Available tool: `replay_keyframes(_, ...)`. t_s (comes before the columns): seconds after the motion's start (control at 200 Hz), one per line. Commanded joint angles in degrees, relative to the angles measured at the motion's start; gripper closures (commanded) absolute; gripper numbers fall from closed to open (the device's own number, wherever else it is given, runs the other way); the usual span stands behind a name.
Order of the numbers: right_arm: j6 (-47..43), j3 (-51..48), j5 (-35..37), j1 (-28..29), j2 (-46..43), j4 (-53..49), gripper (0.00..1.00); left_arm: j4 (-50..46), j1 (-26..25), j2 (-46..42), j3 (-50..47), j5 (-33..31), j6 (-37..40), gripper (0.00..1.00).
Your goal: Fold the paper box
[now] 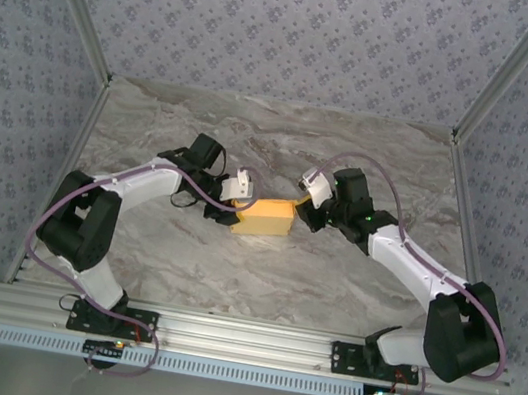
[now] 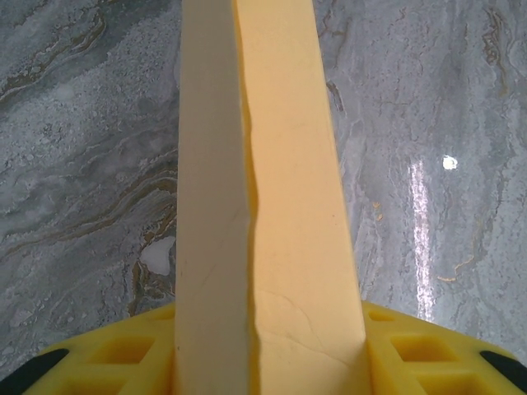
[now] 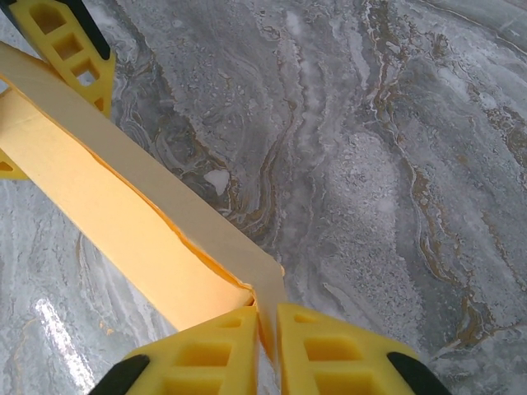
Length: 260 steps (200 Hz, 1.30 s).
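A marbled grey counter [image 1: 282,150] fills the middle of the overhead frame, where two arms meet at centre over the yellow-orange paper box [image 1: 265,218]. The left gripper [image 1: 229,210] has its jaws clamped across the box's left end. The right gripper [image 1: 301,204] pinches a thin flap at its upper-right corner, jaws nearly pressed together.
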Motion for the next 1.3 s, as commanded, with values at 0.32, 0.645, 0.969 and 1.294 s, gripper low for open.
replay_keyframes(0.32,17.6,7.1,16.3,5.0,1.8,-8.2,0.94,0.9,-0.5,1.5,1.4,-1.9,-2.4,0.56)
replay_keyframes(0.645,30.6,10.8,22.8,8.7,4.0,-11.1,0.95,1.0,-0.8,2.0,1.8,-2.9,-2.7,0.56)
replay_keyframes(0.969,33.4,11.8,24.2,9.9,5.7,-12.3,0.95,0.9,-0.9,2.2,1.8,-3.8,-2.9,0.57)
replay_keyframes(1.294,36.3,10.2,23.9,10.0,5.5,-11.5,0.95,1.2,-1.1,2.4,2.0,-4.8,-3.5,0.57)
